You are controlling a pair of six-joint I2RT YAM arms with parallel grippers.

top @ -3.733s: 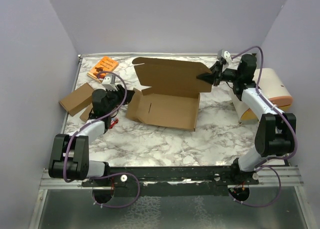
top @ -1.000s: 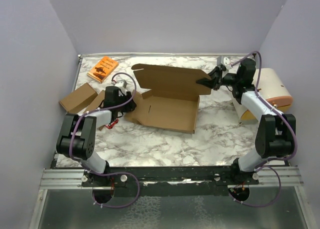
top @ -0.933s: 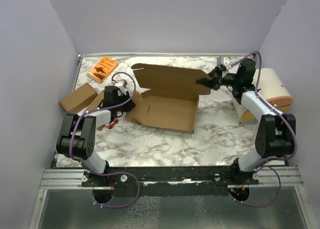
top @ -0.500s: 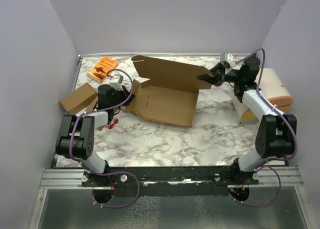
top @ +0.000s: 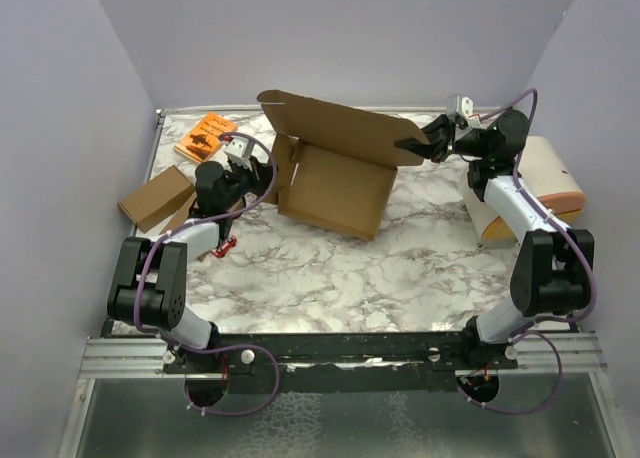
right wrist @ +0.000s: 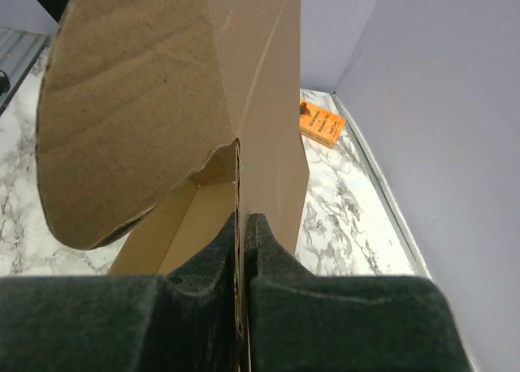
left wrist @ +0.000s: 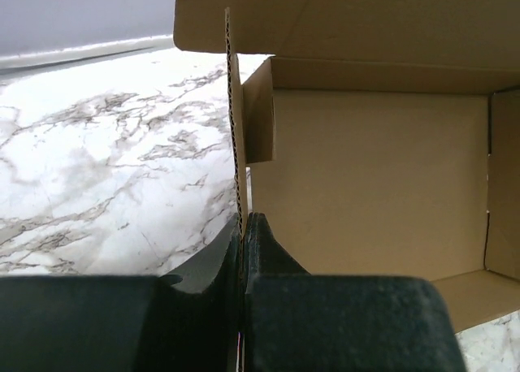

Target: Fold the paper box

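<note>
Both of my pincers are on the paper box [top: 335, 183]. It sits mid-table toward the back, with its shallow tray open to the camera above and its lid raised along the far side.

My left pincer [top: 268, 175] is clamped on the tray's left side wall. In my left wrist view the fingers [left wrist: 264, 254] are pressed together, and the corrugated edge rises straight up from between them. A short tab folds in just right of that edge, and the tray floor spreads out beyond it.

My right pincer [top: 412, 144] is squeezed onto the lid's right end. The wrist camera shows the cardboard pinched edge-on between the two pads. A big rounded flap curls away to the left and fills the upper left of that view, but part of the tray still shows below it.

- **Orange book:** the orange book [top: 206, 136] lies at the back-left of the marble table [top: 330, 278], near the lid's left corner but apart from it.
- **Cardboard block:** a small brown cardboard block [top: 155, 196] rests at the table's left edge, just outside my left arm.
- **Red object:** a little red object [top: 228, 246] sits beside that forearm, and I can't tell what it is.
- **Peach bundle:** a peach-coloured bundle [top: 550, 173] lies against the right edge, close behind my right arm.
- **Cables:** purple cables loop over both of my wrists.
</note>
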